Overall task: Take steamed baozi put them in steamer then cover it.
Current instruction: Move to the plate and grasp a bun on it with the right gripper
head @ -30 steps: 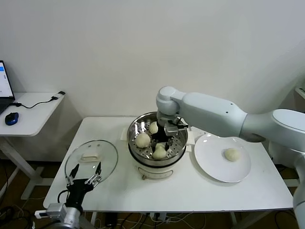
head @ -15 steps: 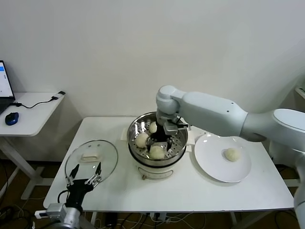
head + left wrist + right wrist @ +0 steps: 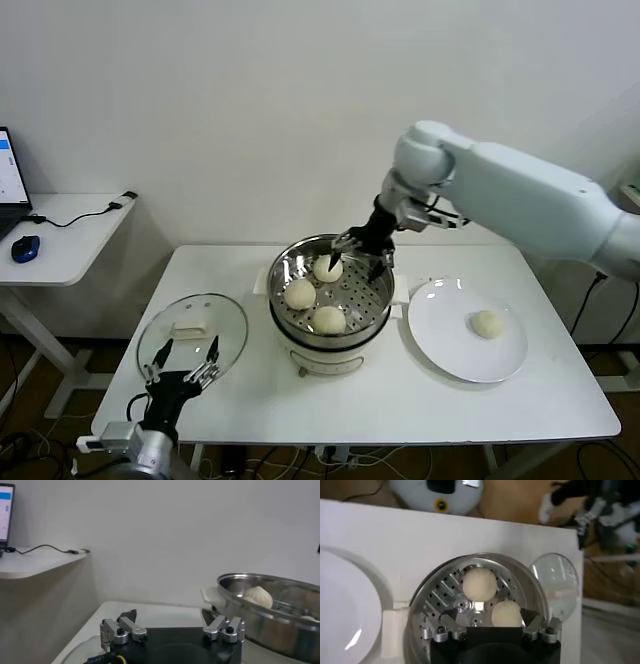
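The steel steamer (image 3: 362,300) stands mid-table on its white base. Three baozi lie in it: one at the back (image 3: 327,269), one at the left (image 3: 299,294), one at the front (image 3: 329,319). A fourth baozi (image 3: 487,324) lies on the white plate (image 3: 450,345) to the right. My right gripper (image 3: 360,248) is open and empty, raised over the steamer's back right rim. The right wrist view looks down on the steamer (image 3: 440,597) and two baozi (image 3: 480,584) (image 3: 506,614). The glass cover (image 3: 220,320) lies flat at the front left. My left gripper (image 3: 185,362) is open just in front of it.
A side desk (image 3: 70,235) with a mouse, a cable and a laptop edge stands to the left of the table. In the left wrist view the steamer's wall (image 3: 285,630) with one baozi (image 3: 257,596) shows to one side. The wall is close behind the table.
My right gripper was down in the steamer at the front baozi. It has let go and risen up and back to the right. The left arm has barely moved.
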